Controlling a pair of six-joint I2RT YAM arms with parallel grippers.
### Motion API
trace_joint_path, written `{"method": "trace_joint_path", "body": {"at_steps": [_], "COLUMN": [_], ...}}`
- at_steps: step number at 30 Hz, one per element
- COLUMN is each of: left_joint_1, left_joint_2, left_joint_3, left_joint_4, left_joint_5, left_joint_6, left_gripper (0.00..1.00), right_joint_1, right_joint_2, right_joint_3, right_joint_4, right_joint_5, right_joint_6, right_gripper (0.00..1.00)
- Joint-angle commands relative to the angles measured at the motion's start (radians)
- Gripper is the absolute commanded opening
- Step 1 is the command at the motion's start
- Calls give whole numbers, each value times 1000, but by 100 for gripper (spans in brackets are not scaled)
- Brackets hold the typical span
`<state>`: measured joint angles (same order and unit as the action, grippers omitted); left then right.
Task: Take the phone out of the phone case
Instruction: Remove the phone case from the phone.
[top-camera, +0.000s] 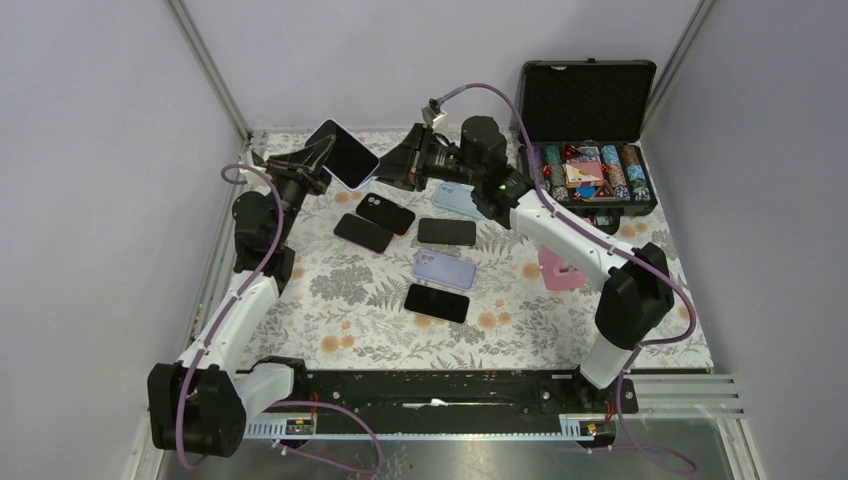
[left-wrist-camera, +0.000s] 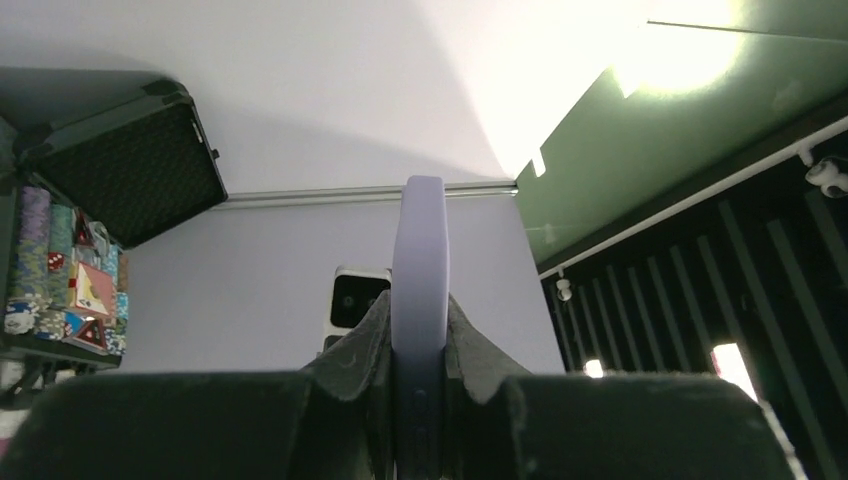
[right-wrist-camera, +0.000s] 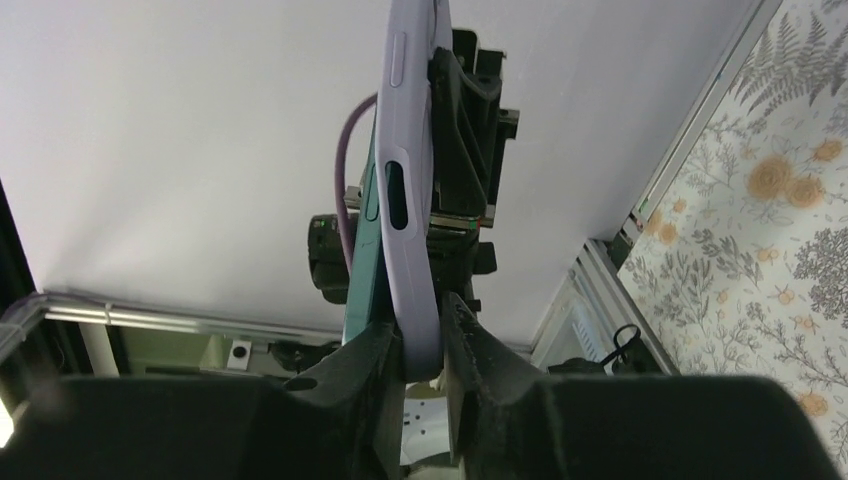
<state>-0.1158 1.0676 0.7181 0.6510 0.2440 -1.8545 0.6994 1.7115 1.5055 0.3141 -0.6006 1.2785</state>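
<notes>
A phone (top-camera: 340, 152) with a dark screen, in a lavender phone case (top-camera: 326, 127), is held in the air over the back left of the table. My left gripper (top-camera: 322, 155) is shut on its left end; in the left wrist view the lavender case edge (left-wrist-camera: 420, 250) sits tight between the fingers of that gripper (left-wrist-camera: 420, 330). My right gripper (top-camera: 383, 165) meets the other end. In the right wrist view it (right-wrist-camera: 440, 335) pinches the case's rounded corner (right-wrist-camera: 410, 200). The phone's teal edge (right-wrist-camera: 362, 270) stands a little off the case, outside the left finger.
Several phones and cases lie on the floral mat (top-camera: 330, 290) below: dark ones (top-camera: 386, 213) (top-camera: 363, 232) (top-camera: 446, 231) (top-camera: 436, 302), a lavender one (top-camera: 444, 268), a pale blue one (top-camera: 455, 200). A pink item (top-camera: 555, 268) lies at right. An open black chip case (top-camera: 590, 100) stands back right.
</notes>
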Motion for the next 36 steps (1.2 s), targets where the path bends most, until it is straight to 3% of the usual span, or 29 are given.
{"method": "trace_joint_path", "body": {"at_steps": [1,4,5,7,8,10,11,15,20,28,31,34,36], "left_joint_1": [-50,-49,-46,-32,-20,2,15,85,166,197,197,197,186], "left_joint_2": [-95,-99,-100,-101,-97,-97,-94,-86,-67,-39,-19,10,23], "left_joint_3": [147,176,187,213,228,266,283,320,338,311,289,301,293], "left_joint_4": [209,131,104,4,-30,-184,-254,-453,-462,-316,-226,-384,-386], "left_joint_5": [109,179,212,290,345,432,473,599,739,805,805,776,777], "left_joint_6": [20,128,169,253,317,452,530,710,754,606,524,580,577], "left_gripper": [0,3,14,48,59,74,76,77,76,62,61,60,57], "right_joint_1": [63,59,55,37,26,-7,-22,-77,-117,-158,-159,-158,-158], "right_joint_2": [68,49,40,9,-5,-38,-51,-93,-119,-88,-81,-80,-73], "right_joint_3": [-1,0,-1,-19,-30,-53,-65,-97,-120,-153,-128,-115,-111], "right_joint_4": [-160,-132,-128,-101,-89,-82,-71,-30,-6,251,200,130,105], "right_joint_5": [-111,-138,-145,-167,-177,-198,-215,-288,-358,-453,-482,-492,-497], "right_joint_6": [-69,-100,-116,-129,-136,-149,-152,-148,-131,63,18,-48,-69], "right_gripper": [21,0,0,0,0,0,0,0,0,0,0,0,0]}}
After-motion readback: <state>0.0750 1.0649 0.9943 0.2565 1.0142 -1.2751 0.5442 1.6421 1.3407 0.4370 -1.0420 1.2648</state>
